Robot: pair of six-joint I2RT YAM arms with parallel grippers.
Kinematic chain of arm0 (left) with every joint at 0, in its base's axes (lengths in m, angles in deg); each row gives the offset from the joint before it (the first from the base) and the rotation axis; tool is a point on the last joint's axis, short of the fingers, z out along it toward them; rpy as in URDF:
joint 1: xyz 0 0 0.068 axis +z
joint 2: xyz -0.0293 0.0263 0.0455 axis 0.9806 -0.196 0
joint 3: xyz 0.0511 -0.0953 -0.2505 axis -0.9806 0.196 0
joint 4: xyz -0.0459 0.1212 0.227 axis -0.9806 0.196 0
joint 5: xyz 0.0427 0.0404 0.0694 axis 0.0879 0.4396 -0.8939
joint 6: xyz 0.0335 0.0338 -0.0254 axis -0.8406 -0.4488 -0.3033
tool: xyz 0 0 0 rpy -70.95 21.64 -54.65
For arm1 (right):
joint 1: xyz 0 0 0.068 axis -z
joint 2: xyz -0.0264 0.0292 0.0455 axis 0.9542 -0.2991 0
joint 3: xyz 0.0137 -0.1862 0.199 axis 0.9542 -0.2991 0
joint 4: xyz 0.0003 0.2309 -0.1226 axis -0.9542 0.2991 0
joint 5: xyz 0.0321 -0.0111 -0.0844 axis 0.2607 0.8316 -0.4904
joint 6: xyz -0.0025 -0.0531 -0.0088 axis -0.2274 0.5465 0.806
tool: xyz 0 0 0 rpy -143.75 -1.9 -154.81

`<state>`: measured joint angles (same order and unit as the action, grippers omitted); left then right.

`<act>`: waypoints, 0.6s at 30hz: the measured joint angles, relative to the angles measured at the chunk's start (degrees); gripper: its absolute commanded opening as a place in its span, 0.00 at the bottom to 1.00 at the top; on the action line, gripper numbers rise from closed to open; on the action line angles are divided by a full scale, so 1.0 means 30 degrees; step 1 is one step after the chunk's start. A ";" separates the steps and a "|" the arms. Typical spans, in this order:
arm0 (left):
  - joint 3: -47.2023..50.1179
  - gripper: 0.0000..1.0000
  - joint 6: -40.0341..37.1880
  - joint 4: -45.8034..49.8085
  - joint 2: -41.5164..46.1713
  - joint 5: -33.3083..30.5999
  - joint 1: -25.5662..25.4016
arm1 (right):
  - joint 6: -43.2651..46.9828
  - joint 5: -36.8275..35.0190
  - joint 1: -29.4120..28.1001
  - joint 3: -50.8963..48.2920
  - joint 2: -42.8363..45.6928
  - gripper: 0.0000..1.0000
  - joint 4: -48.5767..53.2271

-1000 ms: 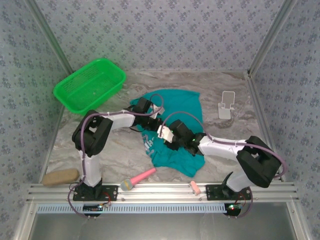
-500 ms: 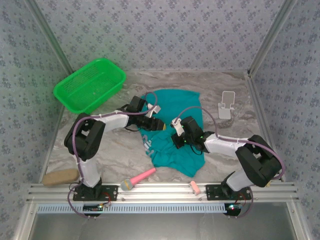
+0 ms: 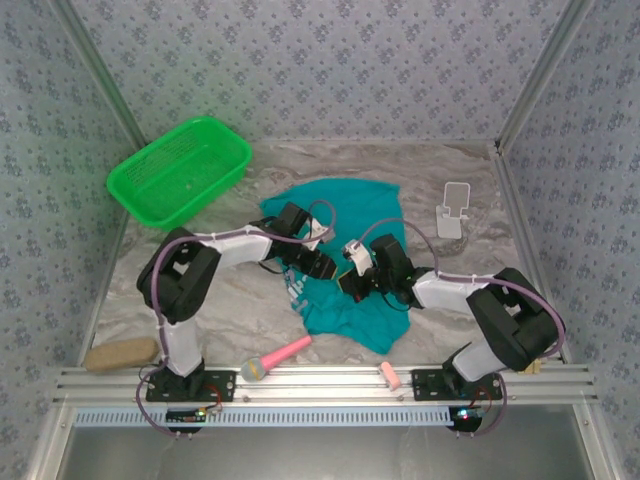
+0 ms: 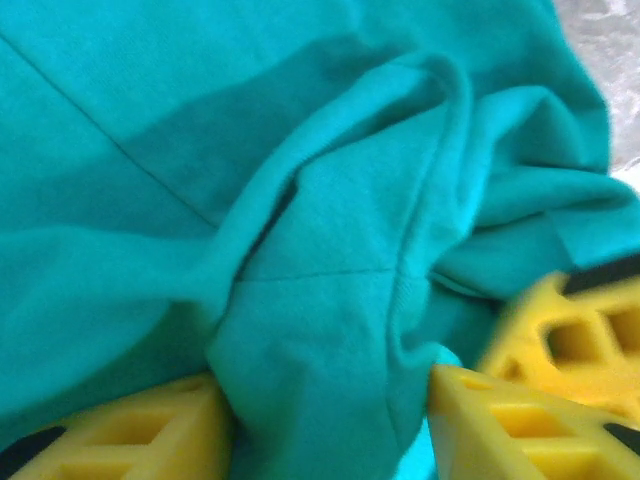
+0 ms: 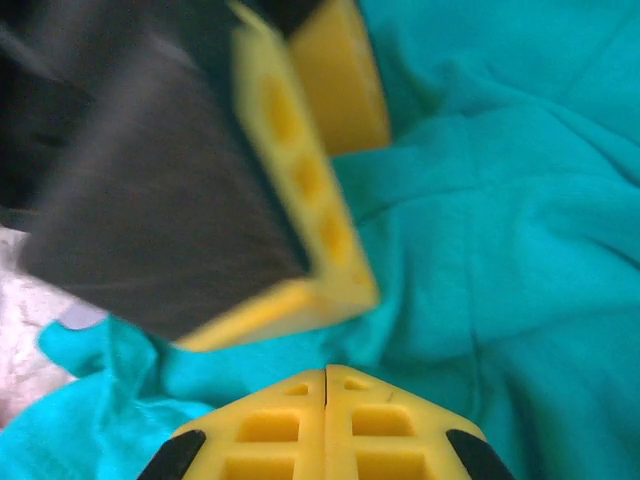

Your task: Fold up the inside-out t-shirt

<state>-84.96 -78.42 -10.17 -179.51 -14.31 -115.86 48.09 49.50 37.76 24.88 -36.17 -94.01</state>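
t-shirt (image 3: 360, 205), teal and crumpled, lies at the middle of the marbled table (image 3: 430, 160) as both arms meet over it. the left gripper (image 4: 320, 405) stands parted, a ridge of cloth rising between its yellow fingers (image 4: 130, 435); whether they press that ridge cannot be told. the right gripper (image 5: 325, 385) is clenched, tips flat together with no cloth seen between them, and sits just beside the left one, at its 3 o'clock in the left wrist view. from above, the pair crowd the shirt's centre, the left arm reaching in from 9 o'clock, the right from 3 o'clock. you look to be taking a hold to spread the heap. close the left jaws on that ridge alone, one fold and not the layers beneath. draw the right gripper clear before you lift, since the two could knock. then seek a seam or hem toward 3 o'clock and pull the sides apart until the cloth lies flat.
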 measured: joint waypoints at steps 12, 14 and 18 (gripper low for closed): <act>0.2353 0.00 0.2907 -0.1064 0.2149 0.4932 0.3111 | 0.2834 -0.2127 -0.0197 0.0466 -0.0087 0.10 -0.0124; 0.2754 0.00 0.3483 -0.1370 0.2747 0.5923 0.3140 | 0.3235 -0.3410 -0.0627 0.0772 -0.0386 0.16 -0.0452; 0.2885 0.07 0.4896 -0.2368 0.2907 0.7373 0.2477 | 0.4248 -0.6011 -0.1712 0.0430 -0.0583 0.27 -0.1457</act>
<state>-76.31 -63.73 -17.28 -170.79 7.80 -108.43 60.83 31.47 32.63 26.17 -37.92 -98.38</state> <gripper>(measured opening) 0.060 0.212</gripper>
